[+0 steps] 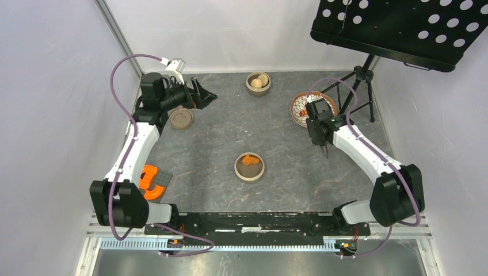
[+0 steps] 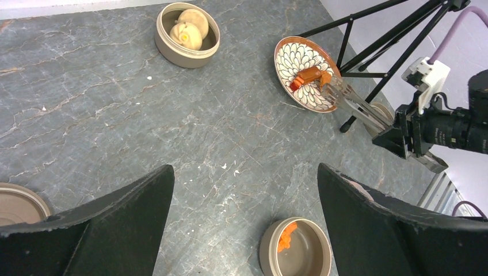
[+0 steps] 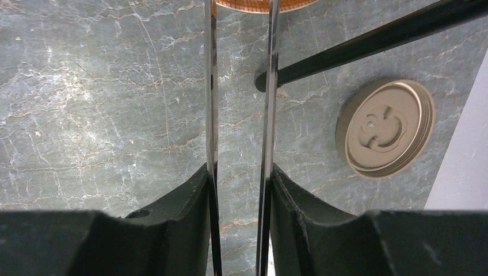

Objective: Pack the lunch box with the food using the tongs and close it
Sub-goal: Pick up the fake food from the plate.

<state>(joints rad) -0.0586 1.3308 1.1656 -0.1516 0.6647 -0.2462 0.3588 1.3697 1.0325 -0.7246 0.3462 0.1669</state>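
My right gripper [image 1: 315, 119] [image 3: 240, 172] is shut on the tongs [image 3: 212, 86] [image 2: 357, 104], one slim arm against each finger. Their tips reach an orange crumbed chunk [image 2: 311, 75] on the patterned plate [image 2: 299, 54] [image 1: 297, 103]; I cannot tell whether the chunk is pinched. The round tan lunch box [image 1: 250, 174] [image 2: 299, 259] at the table's middle holds orange food [image 1: 250, 160] [image 2: 286, 236]. A second tan bowl [image 1: 258, 90] [image 2: 172, 54] at the back holds pale buns [image 2: 187, 33]. My left gripper [image 1: 201, 95] [image 2: 245, 167] hangs open and empty at the back left.
One tan lid [image 1: 180, 118] [image 2: 14, 204] lies under the left arm. A second lid [image 3: 385, 126] lies beside a tripod leg [image 3: 374, 43] of the black music stand [image 1: 397, 26]. An orange and grey object [image 1: 152, 181] sits at the near left.
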